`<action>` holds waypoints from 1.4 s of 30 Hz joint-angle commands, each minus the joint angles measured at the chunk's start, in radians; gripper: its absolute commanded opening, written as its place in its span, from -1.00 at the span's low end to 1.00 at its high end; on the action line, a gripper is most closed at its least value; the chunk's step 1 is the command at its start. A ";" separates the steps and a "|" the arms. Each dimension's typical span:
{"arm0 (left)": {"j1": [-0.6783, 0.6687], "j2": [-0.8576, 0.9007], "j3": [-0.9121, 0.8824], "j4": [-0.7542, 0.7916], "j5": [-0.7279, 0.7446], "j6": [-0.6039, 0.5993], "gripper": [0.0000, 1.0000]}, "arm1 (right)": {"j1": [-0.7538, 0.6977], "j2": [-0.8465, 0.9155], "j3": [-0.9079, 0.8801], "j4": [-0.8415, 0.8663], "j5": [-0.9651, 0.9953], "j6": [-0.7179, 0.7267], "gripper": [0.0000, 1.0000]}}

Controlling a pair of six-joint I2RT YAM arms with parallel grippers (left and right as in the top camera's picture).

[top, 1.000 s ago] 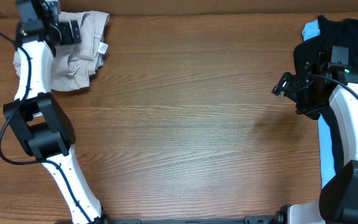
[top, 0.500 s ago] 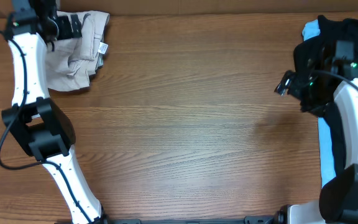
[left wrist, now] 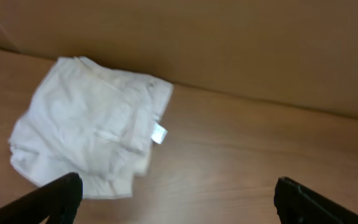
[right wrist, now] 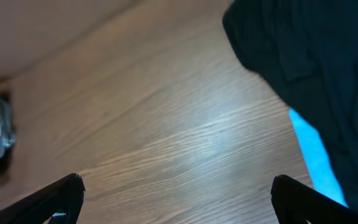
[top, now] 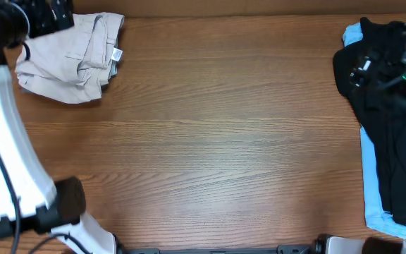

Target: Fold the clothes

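The beige khaki shorts (top: 69,60) lie crumpled at the table's far left corner, with a small white tag (top: 117,54); they also show in the left wrist view (left wrist: 89,137). A black garment (top: 386,120) lies on a pale-blue garment (top: 372,183) along the right edge; both show in the right wrist view, black (right wrist: 303,56) over pale blue (right wrist: 319,158). My left gripper (left wrist: 176,199) is open and empty, raised above the table beside the shorts. My right gripper (right wrist: 176,199) is open and empty, raised over bare wood left of the black garment.
A brown wall (left wrist: 229,43) runs along the table's far edge behind the shorts. The wooden tabletop (top: 217,141) stretches between the two piles. The left arm (top: 5,141) rises along the left edge.
Both arms have risen and pulled back toward the table's sides. The left gripper has risen farther from the khaki shorts, which are still partly hidden in the overhead view. The right gripper has risen beside the black garment.
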 commanded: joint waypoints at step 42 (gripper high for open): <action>-0.065 -0.106 0.010 -0.255 -0.071 -0.024 0.99 | 0.225 -0.457 -0.305 0.391 0.086 -0.051 1.00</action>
